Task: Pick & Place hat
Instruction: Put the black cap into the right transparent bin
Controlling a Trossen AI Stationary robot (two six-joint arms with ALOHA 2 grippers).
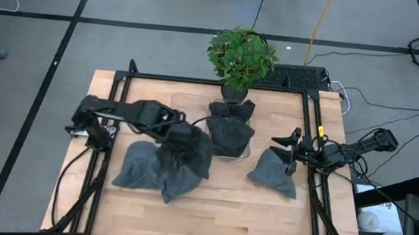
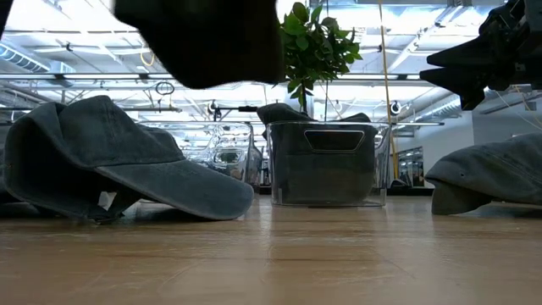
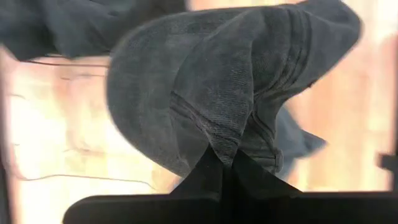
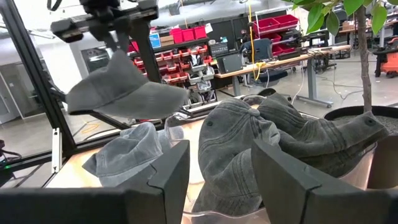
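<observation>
Several dark grey caps are in view. My left gripper (image 1: 180,132) is shut on one cap (image 1: 191,152), which hangs in the air over two more caps (image 1: 140,166) lying on the table's left half. The low view shows the held cap (image 2: 203,38) high above the wood. A clear bin (image 1: 246,150) at the table's middle holds further caps (image 4: 249,146). My right gripper (image 1: 287,155) is open and hovers just above another cap (image 1: 271,174) resting on the table at the right. Its fingers (image 4: 168,177) point toward the bin. My left gripper pinches a raised fold of the cap's crown cloth (image 3: 227,146) between its two shut fingers (image 3: 211,177), coming from above and pointing down. The cap is lifted clear of the table and hangs below the fingers, brim (image 4: 158,99) sticking out sideways.
A potted plant (image 1: 239,55) stands behind the bin at the far edge. A black frame rail (image 1: 312,123) runs around the table. Bare wood (image 1: 216,217) lies along the near edge.
</observation>
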